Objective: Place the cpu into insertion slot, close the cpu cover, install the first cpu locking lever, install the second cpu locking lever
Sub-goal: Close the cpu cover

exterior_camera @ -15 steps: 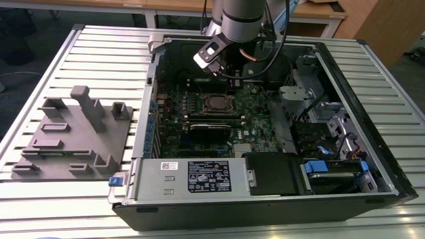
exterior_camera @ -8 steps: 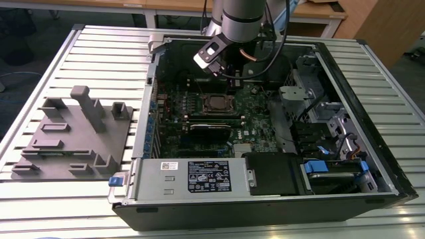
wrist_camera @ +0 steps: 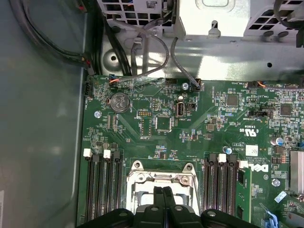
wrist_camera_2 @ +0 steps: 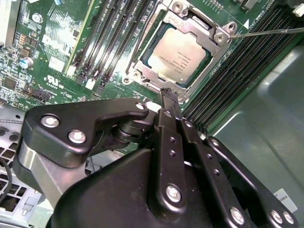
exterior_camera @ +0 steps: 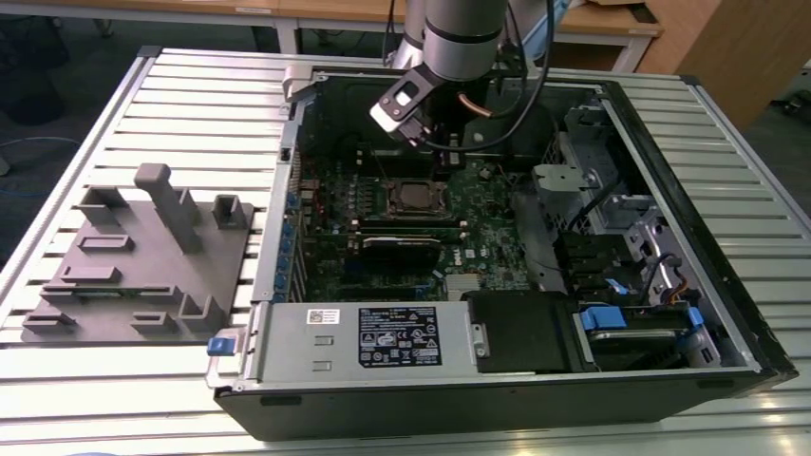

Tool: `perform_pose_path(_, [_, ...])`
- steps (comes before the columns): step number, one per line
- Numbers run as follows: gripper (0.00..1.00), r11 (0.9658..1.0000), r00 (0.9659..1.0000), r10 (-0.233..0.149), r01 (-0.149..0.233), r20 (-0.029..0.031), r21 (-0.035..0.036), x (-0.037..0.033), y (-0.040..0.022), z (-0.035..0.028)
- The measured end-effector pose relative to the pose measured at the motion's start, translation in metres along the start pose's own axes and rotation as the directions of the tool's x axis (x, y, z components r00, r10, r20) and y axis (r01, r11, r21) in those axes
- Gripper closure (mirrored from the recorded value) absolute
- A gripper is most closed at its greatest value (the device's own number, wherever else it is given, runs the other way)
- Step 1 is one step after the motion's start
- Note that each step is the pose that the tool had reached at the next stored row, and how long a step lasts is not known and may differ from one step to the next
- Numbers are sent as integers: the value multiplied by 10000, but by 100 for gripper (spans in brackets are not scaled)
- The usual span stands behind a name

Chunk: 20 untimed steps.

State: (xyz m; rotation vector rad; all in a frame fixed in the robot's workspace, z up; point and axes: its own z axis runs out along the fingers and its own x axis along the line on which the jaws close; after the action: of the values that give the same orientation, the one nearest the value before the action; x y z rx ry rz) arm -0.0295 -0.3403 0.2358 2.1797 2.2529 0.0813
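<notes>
Inside the open computer case [exterior_camera: 419,408] on the slatted tabletop [exterior_camera: 190,104], arm standing over the green motherboard [wrist_camera: 123,137]:

- Item 1, cpu [wrist_camera_2: 179,53]: silver-tan square, lying flat in the insertion slot [wrist_camera_2: 135,75]. It looks level as far as the second wrist view shows.
- Item 2, cpu cover [wrist_camera_2: 148,47]: silvery frame that appears folded down around the chip's edges, with the metal top showing through the cut-out.
- Item 3, locking lever [wrist_camera_2: 270,32]: 1 thin bright rod running out from a socket corner over the memory slots [wrist_camera_2: 109,33]. It looks unlatched. A 2nd lever is not made out.
- Item 4, gripper [wrist_camera_2: 167,93]: 2 black fingertips pressed together with nothing between them, poised at the socket's near edge. Whether they touch the frame cannot be told.
- Item 5, grey fixture [exterior_camera: 140,266]: on the tabletop at the exterior view's left, right beside the case.

Hazards, as judged:
- The closed tips are narrow and the lever is a springy wire. A push slightly off its line could let it slip free and snap back.
- A descent off target would load the chip's top or the cover instead, straining the socket beneath.
- The memory slots sit just beside the socket, so a sideways sweep could catch them.
</notes>
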Motion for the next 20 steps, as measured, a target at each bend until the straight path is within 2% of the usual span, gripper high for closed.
perform_pose_path(11, [89,9991,9991,-414,414,-17,13,0,0,0])
perform_pose_path(20, [89,9991,9991,-435,435,-18,13,0,0,0])
